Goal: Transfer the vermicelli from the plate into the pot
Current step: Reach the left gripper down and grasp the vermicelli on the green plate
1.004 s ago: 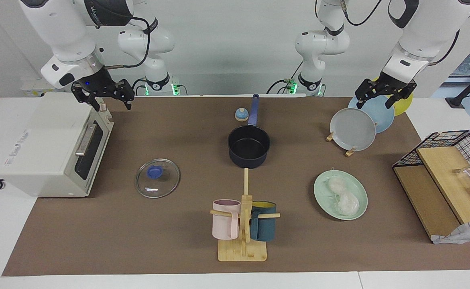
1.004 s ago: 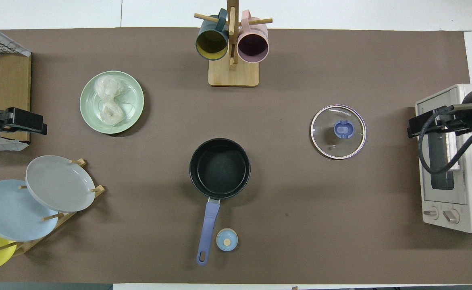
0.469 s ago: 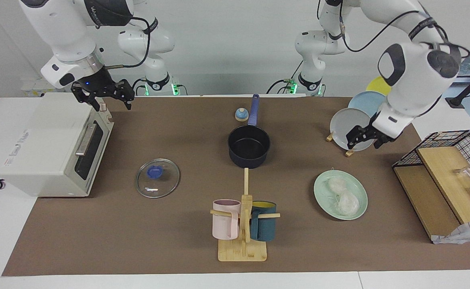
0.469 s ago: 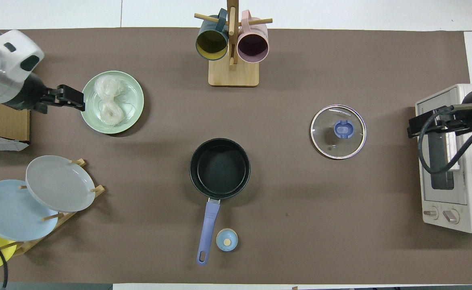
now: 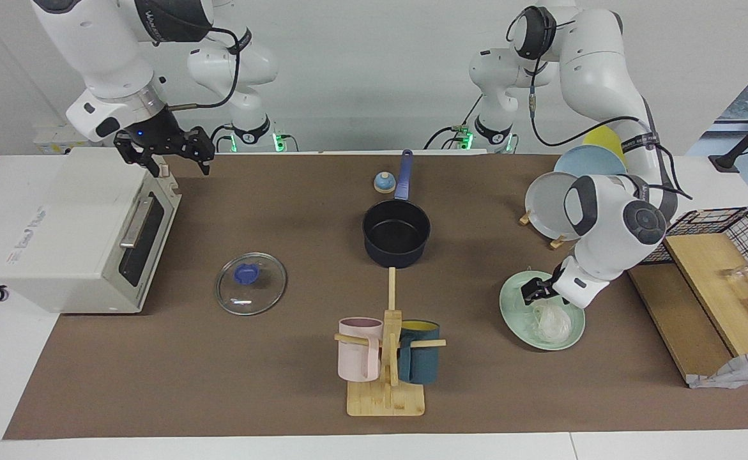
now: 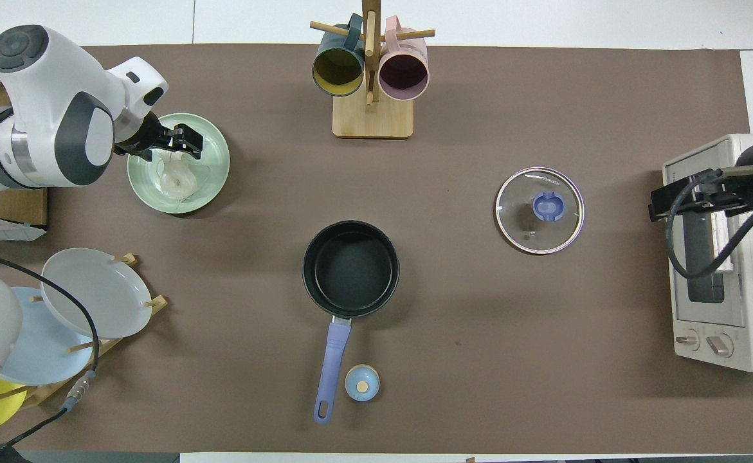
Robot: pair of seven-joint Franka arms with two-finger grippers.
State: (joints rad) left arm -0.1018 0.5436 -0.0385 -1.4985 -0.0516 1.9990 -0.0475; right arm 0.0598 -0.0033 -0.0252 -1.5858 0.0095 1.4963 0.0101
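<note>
While the right gripper (image 5: 164,155) waits over the toaster oven (image 5: 86,230) with its fingers apart and nothing held, the left gripper (image 5: 535,291) hangs low over the mint-green plate (image 5: 513,313), fingers apart above the nests of vermicelli (image 6: 175,183); whether it touches the noodles I cannot tell; both nests lie on the plate, toward the left arm's end; the pot (image 5: 396,236) stands empty mid-table, its handle toward the robots, its glass lid (image 5: 251,283) flat beside the oven.
</note>
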